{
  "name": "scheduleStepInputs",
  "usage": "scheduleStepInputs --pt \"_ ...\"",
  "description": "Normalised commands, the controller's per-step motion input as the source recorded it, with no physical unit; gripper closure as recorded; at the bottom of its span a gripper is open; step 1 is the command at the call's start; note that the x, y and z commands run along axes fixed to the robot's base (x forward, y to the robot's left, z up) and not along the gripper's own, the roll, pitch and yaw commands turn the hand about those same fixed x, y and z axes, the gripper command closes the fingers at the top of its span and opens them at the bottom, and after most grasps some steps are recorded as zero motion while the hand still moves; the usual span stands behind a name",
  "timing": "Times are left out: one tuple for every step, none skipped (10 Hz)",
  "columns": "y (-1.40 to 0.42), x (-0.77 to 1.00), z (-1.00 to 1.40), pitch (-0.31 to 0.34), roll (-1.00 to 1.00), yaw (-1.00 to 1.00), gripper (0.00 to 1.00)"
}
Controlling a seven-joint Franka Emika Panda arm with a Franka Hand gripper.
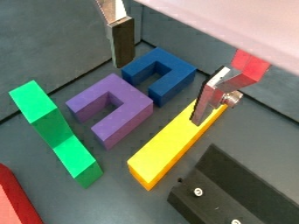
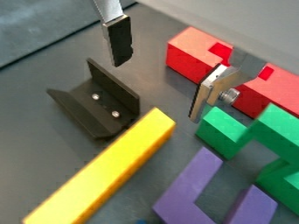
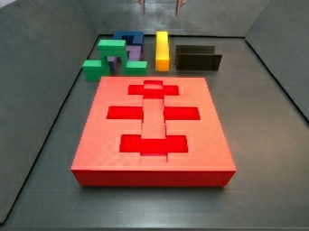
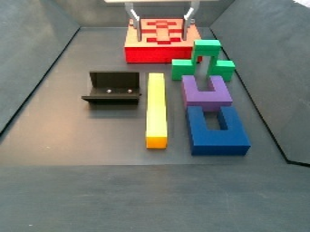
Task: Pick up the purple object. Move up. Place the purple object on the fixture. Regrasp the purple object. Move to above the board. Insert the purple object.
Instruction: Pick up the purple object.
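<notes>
A: Any writing to read?

B: No letters legible anywhere. The fixture only shows two small pale dots on its flat base.

A: Where's the gripper?

B: High up. In a side view its silver fingers just poke in at the top edge, over the board. In a wrist view the gripper hangs well above the floor, one finger above the blue block, another over the yellow bar.

A: Jaws?

B: Spread wide, nothing between them.

A: And the purple object?

B: The purple object lies flat on the floor, between the blue block and the green blocks, just beside the yellow bar, which separates it from the fixture. The board is well apart from it, in a side view nearest the camera
</notes>
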Motion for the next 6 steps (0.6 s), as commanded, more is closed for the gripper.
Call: scheduleStepInputs --pt "-0.20 -0.35 -0.44 -0.193 -0.10 0.09 0.00" --pt "-0.22 -0.29 -0.51 -0.180 -0.08 0.22 0.00" --pt "-0.27 -0.33 -0.55 -0.160 -0.06 0.29 0.00" --pt "-0.29 -0.40 -0.51 -0.114 -0.03 0.27 0.00" --pt "-0.23 -0.52 -0.45 -0.040 -0.01 0.18 0.00" --pt "-0.11 -0.42 -0.34 -0.096 -0.06 0.22 0.00"
